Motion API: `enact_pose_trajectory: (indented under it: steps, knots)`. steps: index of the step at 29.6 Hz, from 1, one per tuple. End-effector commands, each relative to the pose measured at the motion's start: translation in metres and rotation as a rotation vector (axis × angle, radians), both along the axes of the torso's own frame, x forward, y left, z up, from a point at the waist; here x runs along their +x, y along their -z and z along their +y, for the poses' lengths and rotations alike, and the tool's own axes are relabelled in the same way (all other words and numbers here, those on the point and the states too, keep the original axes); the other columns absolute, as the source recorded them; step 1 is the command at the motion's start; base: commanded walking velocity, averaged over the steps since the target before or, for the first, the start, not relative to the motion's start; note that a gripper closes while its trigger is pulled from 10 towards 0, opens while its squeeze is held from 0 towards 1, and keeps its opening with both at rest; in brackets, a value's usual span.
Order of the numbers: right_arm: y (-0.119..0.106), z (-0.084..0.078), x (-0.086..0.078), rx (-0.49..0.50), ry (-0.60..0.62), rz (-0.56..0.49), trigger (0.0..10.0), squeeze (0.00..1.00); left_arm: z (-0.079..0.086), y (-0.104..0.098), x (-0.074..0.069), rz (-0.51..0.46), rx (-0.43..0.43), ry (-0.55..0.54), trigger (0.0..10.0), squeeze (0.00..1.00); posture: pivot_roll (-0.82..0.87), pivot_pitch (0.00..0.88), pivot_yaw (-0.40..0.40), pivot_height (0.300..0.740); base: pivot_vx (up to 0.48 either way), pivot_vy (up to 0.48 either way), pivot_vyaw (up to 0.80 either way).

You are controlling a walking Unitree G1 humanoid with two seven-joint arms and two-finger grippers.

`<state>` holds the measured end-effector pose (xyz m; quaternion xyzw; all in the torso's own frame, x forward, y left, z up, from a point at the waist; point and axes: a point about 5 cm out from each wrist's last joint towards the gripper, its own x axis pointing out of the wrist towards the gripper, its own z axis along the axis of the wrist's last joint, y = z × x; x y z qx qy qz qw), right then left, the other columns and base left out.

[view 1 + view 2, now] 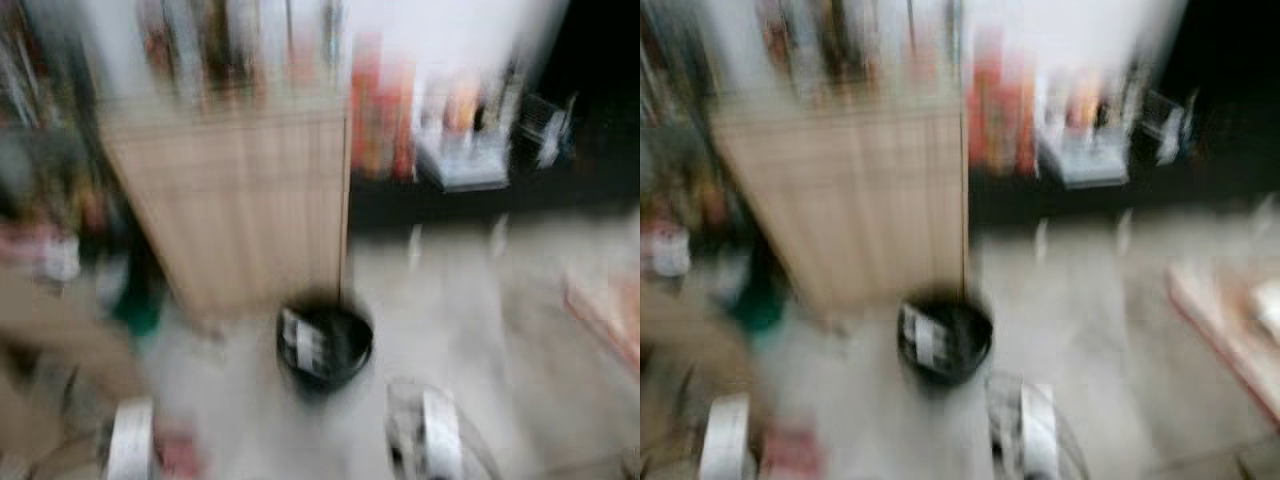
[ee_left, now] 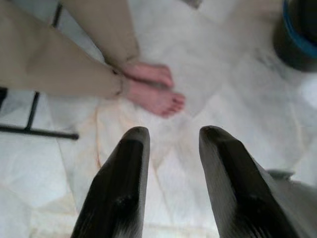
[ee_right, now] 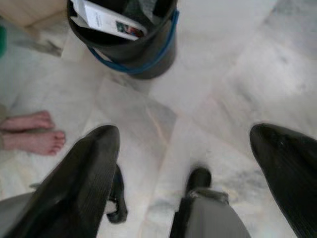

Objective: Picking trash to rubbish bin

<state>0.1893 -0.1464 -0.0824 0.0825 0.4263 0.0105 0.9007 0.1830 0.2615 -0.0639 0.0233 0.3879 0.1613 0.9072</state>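
Right gripper (image 3: 185, 163) wide open, empty, above marble floor (image 3: 223, 74) near black bin (image 3: 130, 42) holding paper trash (image 3: 106, 20). Left gripper (image 2: 171, 148) slightly open, empty, near person's bare feet (image 2: 153, 87). Eye views blurred; bin beside wooden cabinet (image 1: 240, 200).

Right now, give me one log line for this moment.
head views: blurred | bin: on floor ahead, paper inside | left gripper: open, empty | right gripper: open, empty | person's feet: near

Blurred room, pale marble floor (image 3: 237, 74).
You see a light wooden cabinet (image 1: 240, 200) ahead and dim, cluttered shelves (image 1: 400, 110) along the back wall.
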Motion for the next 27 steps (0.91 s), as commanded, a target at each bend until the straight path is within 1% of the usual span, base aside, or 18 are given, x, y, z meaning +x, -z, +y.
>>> enact_pose_trajectory:
  steps: [1, 5, 10, 12, 16, 19, 20, 21, 22, 24, 27]
  knots:
    - [-0.001, -0.004, 0.002, -0.009, 0.002, -0.006, 10.0, 0.0, -0.002, 0.001, 0.0, -0.003, -0.005, -0.011, 10.0, 0.0, -0.07, 0.0, 0.0, 0.74, 0.0, 0.0, 0.0]
    - [0.0, -0.005, -0.002, -0.008, 0.003, -0.003, 10.0, 0.0, -0.004, 0.002, -0.001, 0.008, -0.003, -0.004, 10.0, 0.0, -0.08, 0.012, -0.004, 0.74, 0.0, 0.0, 0.0]
    - [0.003, -0.009, -0.009, -0.007, 0.005, 0.001, 10.0, 0.0, -0.015, 0.003, 0.002, -0.008, -0.02, 0.04, 10.0, 0.0, -0.09, 0.04, -0.008, 0.74, 0.0, 0.0, 0.0]
    - [0.006, -0.011, -0.016, -0.006, 0.005, 0.007, 10.0, 0.0, -0.022, 0.005, 0.002, -0.006, -0.03, 0.064, 10.0, 0.0, -0.11, 0.064, -0.009, 0.74, 0.0, 0.0, 0.0]
    - [0.009, -0.015, -0.023, -0.013, 0.001, 0.019, 10.0, 0.0, -0.03, 0.01, -0.003, 0.019, -0.034, 0.104, 10.0, 0.0, -0.13, 0.06, -0.004, 0.74, 0.0, 0.0, 0.0]
    - [0.009, -0.018, -0.024, -0.021, 0.0, 0.02, 10.0, 0.0, -0.034, 0.01, -0.003, 0.023, -0.037, 0.122, 10.0, 0.0, -0.13, 0.055, -0.01, 0.74, 0.0, 0.0, 0.0]
    - [0.008, -0.018, -0.021, -0.02, 0.005, 0.014, 10.0, 0.0, -0.035, 0.008, 0.002, 0.008, -0.029, 0.132, 10.0, 0.0, -0.13, 0.05, -0.014, 0.74, 0.0, 0.0, 0.0]
    - [0.008, -0.018, -0.021, -0.02, 0.005, 0.014, 10.0, 0.0, -0.035, 0.008, 0.002, 0.008, -0.029, 0.132, 10.0, 0.0, -0.13, 0.05, -0.014, 0.74, 0.0, 0.0, 0.0]
    - [0.005, -0.017, -0.016, -0.018, -0.008, -0.001, 10.0, 0.0, -0.035, 0.006, 0.006, -0.013, -0.031, 0.12, 10.0, 0.0, -0.12, 0.049, -0.029, 0.74, 0.0, 0.0, 0.0]
    - [0.001, -0.016, -0.007, -0.018, -0.029, -0.026, 10.0, 0.0, -0.035, 0.003, 0.011, -0.034, -0.036, 0.104, 10.0, 0.0, -0.1, 0.061, -0.03, 0.74, 0.0, 0.0, 0.0]
    - [-0.004, -0.013, 0.003, -0.016, -0.043, -0.052, 10.0, 0.0, -0.036, 0.001, 0.016, -0.041, -0.031, 0.12, 10.0, 0.0, -0.11, 0.055, -0.031, 0.74, 0.0, 0.0, 0.0]
